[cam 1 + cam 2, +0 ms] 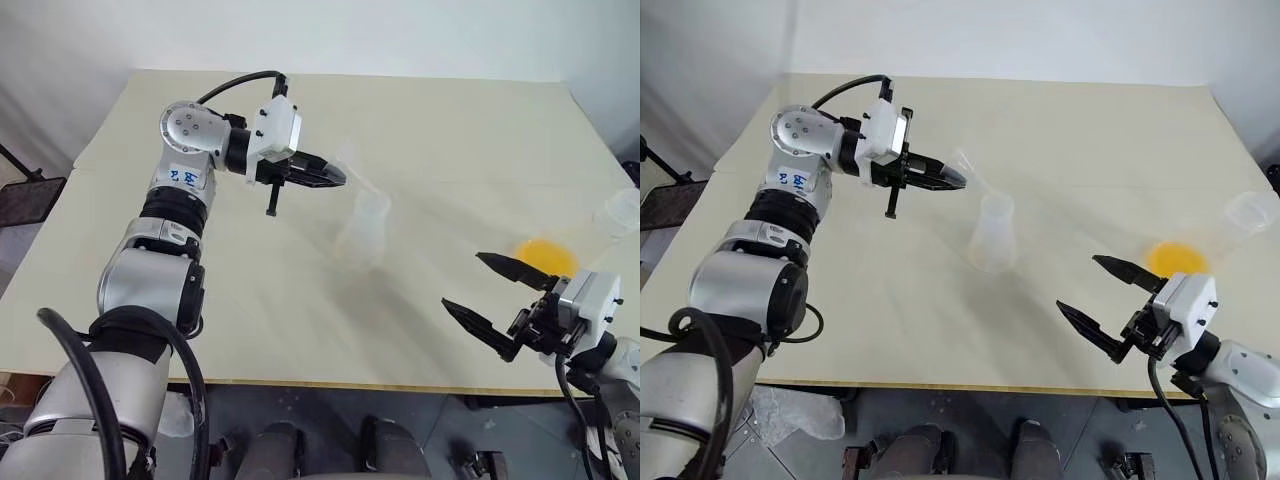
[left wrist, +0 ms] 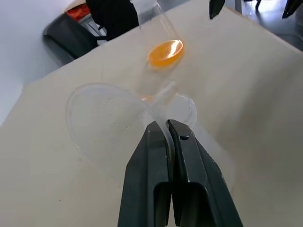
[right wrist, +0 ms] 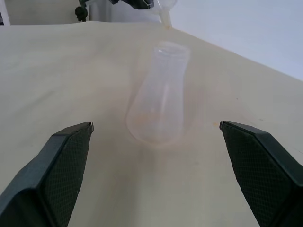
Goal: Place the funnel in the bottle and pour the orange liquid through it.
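My left gripper is shut on the rim of the clear funnel, holding it in the air just up and to the left of the bottle's mouth. The clear conical bottle stands upright on the table near its middle, and the funnel's stem is outside it. The orange liquid sits in a clear vessel standing upright at the table's right side. My right gripper hovers open near the front right, empty, its fingers pointing toward the bottle, just left of the orange liquid.
The pale table stretches wide behind and left of the bottle. Its front edge runs just under my right gripper. A dark object stands off the table's left edge.
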`<state>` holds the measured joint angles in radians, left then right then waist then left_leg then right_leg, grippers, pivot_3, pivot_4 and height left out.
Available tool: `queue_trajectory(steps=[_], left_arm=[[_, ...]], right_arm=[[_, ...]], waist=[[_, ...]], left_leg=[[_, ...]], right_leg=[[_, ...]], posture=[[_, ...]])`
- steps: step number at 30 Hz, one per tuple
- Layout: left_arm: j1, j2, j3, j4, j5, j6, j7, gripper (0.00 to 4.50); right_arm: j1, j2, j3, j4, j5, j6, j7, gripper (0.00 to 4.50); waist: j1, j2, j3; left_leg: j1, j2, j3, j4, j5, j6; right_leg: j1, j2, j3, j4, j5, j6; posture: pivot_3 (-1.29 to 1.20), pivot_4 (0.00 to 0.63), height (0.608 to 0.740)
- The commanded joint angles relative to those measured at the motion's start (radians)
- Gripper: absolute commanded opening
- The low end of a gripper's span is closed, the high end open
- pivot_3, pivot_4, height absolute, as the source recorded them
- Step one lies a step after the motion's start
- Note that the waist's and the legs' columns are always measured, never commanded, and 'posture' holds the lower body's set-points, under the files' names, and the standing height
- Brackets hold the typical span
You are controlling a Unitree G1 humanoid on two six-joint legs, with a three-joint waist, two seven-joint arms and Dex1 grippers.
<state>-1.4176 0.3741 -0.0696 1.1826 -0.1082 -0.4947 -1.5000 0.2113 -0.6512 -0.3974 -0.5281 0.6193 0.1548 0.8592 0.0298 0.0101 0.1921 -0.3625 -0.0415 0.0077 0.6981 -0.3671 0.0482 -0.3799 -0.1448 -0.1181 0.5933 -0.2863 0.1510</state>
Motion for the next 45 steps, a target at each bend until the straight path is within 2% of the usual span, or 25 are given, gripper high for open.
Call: queue_trajectory(steps=[1, 10, 27, 30, 41, 42, 45], left_arm=[[-0.049, -0.003, -0.011, 0.020, 0.040, -0.062, -0.025, 0.03], [-0.087, -0.019, -0.047, 0.068, 0.143, -0.168, 0.027, 0.03], [-0.146, -0.051, -0.094, 0.099, 0.268, -0.292, 0.113, 0.03], [-0.159, -0.057, -0.099, 0.102, 0.280, -0.305, 0.128, 0.71], [-0.171, -0.076, -0.076, 0.108, 0.254, -0.311, 0.108, 4.28], [-0.170, -0.078, -0.072, 0.108, 0.249, -0.309, 0.100, 4.45], [-0.171, -0.081, -0.052, 0.104, 0.226, -0.294, 0.076, 4.45]], right_arm=[[0.016, 0.013, -0.030, -0.052, 0.012, -0.023, -0.016, 4.50], [0.024, 0.022, -0.047, -0.060, 0.019, -0.024, -0.041, 4.50], [-0.026, 0.017, -0.043, -0.074, 0.022, -0.011, -0.080, 4.50], [-0.024, 0.017, -0.045, -0.077, 0.018, -0.011, -0.086, 4.50], [-0.029, 0.009, -0.048, -0.074, 0.012, -0.011, -0.096, 4.50], [-0.030, 0.008, -0.049, -0.074, 0.011, -0.011, -0.096, 4.50], [-0.025, 0.006, -0.060, -0.079, 0.013, -0.007, -0.099, 4.50]], waist=[[0.000, 0.000, 0.000], [0.000, 0.000, 0.000], [0.000, 0.000, 0.000], [0.000, 0.000, 0.000], [-0.001, -0.001, 0.000], [-0.001, -0.001, 0.000], [-0.001, -0.001, 0.000]], left_leg=[[0.000, 0.000, 0.000, 0.000, 0.000, 0.000], [-0.009, -0.001, 0.001, 0.002, 0.001, 0.002], [-0.009, -0.001, 0.003, 0.002, 0.001, 0.002], [-0.009, -0.001, 0.003, 0.002, 0.001, 0.002], [-0.009, -0.001, 0.003, 0.002, 0.001, 0.002], [-0.009, -0.001, 0.003, 0.002, 0.001, 0.002], [-0.009, -0.001, 0.003, 0.002, 0.001, 0.002]], right_leg=[[0.000, 0.000, 0.000, 0.000, 0.000, 0.000], [-0.011, -0.001, 0.002, 0.004, 0.000, 0.001], [-0.012, -0.001, 0.003, 0.005, 0.000, 0.001], [-0.012, -0.001, 0.003, 0.005, 0.000, 0.001], [-0.012, -0.001, 0.003, 0.006, 0.000, 0.001], [-0.012, -0.001, 0.003, 0.006, 0.000, 0.001], [-0.012, -0.001, 0.003, 0.006, 0.000, 0.001]], posture=[[0.00, 0.150, 0.740], [0.00, 0.150, 0.740], [0.00, 0.150, 0.740], [0.00, 0.150, 0.740], [0.00, 0.150, 0.740], [0.00, 0.150, 0.740], [0.00, 0.150, 0.740]])
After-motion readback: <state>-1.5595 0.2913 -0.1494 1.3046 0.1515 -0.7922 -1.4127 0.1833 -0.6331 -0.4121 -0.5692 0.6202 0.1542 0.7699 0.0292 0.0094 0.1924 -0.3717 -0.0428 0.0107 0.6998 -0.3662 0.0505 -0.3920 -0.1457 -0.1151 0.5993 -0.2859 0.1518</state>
